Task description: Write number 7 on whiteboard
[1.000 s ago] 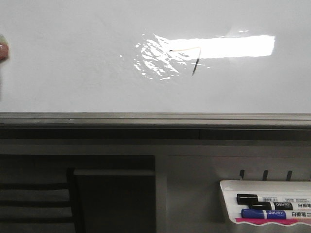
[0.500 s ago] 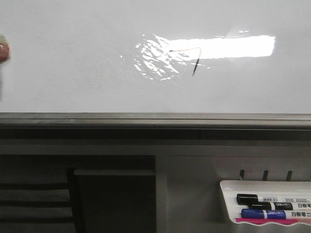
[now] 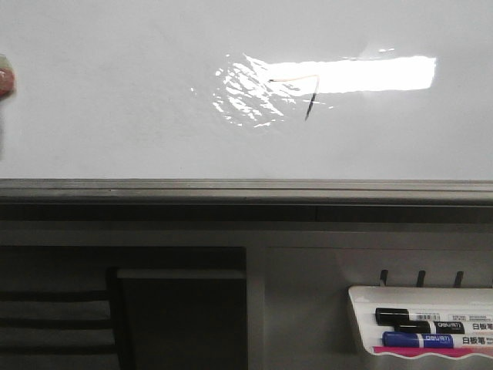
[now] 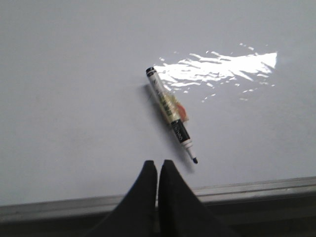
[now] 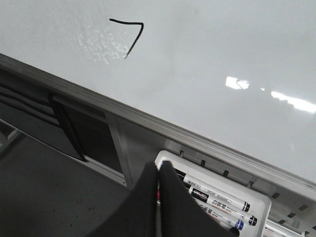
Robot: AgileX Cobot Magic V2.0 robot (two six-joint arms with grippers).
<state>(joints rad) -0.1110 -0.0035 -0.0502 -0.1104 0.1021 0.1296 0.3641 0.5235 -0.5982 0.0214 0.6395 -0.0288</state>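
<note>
The whiteboard [image 3: 115, 116] is glossy white with a bright glare patch. The number 7 [image 3: 306, 91] is drawn in thin black line inside the glare. It also shows in the right wrist view [image 5: 129, 34]. An uncapped marker [image 4: 170, 111] rests on an orange-yellow lump on the whiteboard [image 4: 74, 98], its tip pointing toward the grey edge rail [image 4: 256, 187]. My left gripper [image 4: 158, 165] is shut and empty, just short of the marker's tip. My right gripper [image 5: 159, 168] is shut and empty, over the near edge of a white marker tray [image 5: 217, 180].
The grey edge rail [image 3: 246, 189] runs along the board's near side. The white tray [image 3: 362, 297] at the lower right holds a black marker [image 3: 416, 315] and a blue marker [image 3: 420, 338]. A pinkish object [image 3: 5, 79] shows at the far left edge.
</note>
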